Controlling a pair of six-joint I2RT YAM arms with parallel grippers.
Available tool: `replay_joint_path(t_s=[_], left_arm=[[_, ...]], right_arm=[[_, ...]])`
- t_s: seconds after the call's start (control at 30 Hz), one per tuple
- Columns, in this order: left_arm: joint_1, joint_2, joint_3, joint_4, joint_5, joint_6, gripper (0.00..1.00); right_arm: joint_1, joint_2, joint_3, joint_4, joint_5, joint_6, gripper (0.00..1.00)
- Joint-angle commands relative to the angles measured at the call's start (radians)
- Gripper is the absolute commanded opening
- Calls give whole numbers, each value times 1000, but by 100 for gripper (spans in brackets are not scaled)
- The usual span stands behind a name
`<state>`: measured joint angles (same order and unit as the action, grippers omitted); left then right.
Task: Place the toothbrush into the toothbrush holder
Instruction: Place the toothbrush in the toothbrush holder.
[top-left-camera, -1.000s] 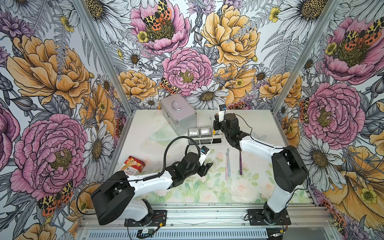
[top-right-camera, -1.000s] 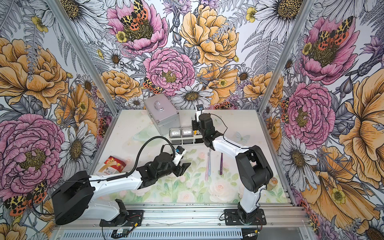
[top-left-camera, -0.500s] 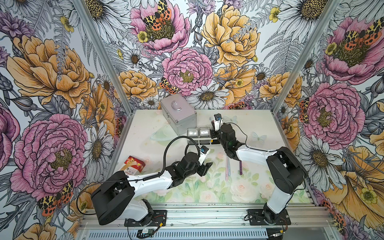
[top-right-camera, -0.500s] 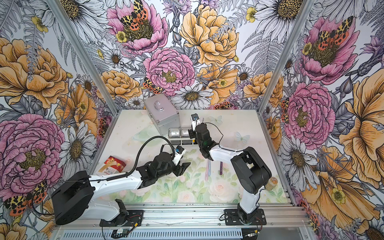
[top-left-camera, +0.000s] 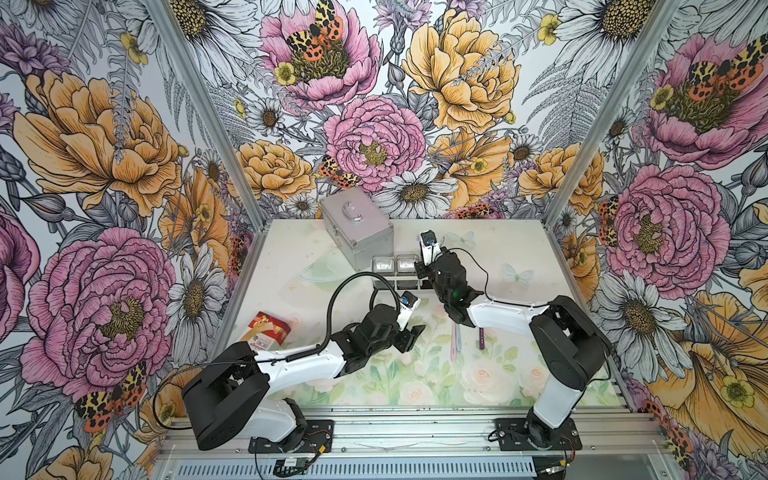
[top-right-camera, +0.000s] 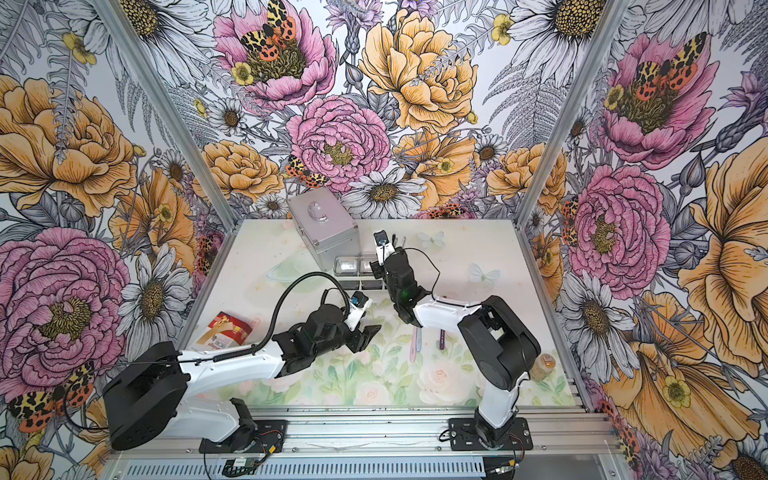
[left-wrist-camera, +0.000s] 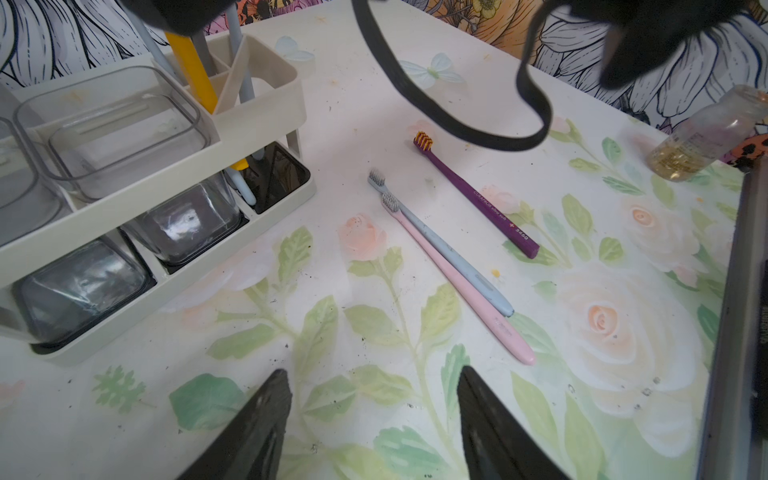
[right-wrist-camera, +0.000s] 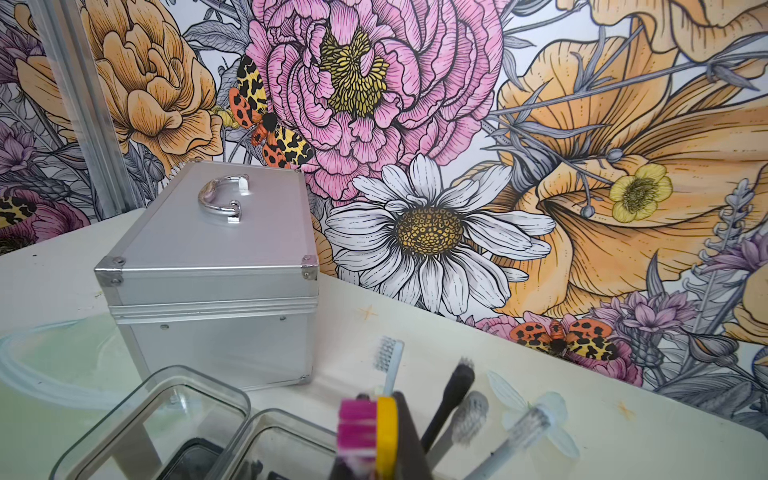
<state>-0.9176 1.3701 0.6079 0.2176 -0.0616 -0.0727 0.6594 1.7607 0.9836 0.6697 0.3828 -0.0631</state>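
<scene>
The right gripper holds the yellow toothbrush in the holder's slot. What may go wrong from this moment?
1. The right gripper is shut on the yellow toothbrush, which stands tilted in the toothbrush holder. On release it may slide or lean further.
2. A black toothbrush and a white toothbrush stand close beside the gripper. Pulling away may catch one and lift it out.
3. The holder stands loose on the table, so a sideways pull might shift it.

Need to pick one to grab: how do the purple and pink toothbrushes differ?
The purple toothbrush has orange bristles and lies alone; the pink toothbrush has grey bristles and lies against the blue toothbrush. Both lie flat on the table, outside the toothbrush holder.
</scene>
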Motion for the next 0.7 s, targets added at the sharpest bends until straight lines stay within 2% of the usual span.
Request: replay_joint_path(t_s=[0.0, 0.4, 0.67], left_arm=[[12, -17, 13, 7, 13, -12, 65], [14, -6, 16, 8, 18, -13, 65], [14, -3, 18, 9, 20, -15, 65]], right_arm=[[12, 9, -13, 52, 47, -33, 0], [27, 44, -32, 80, 116, -61, 0], [26, 64, -58, 113, 146, -21, 0]])
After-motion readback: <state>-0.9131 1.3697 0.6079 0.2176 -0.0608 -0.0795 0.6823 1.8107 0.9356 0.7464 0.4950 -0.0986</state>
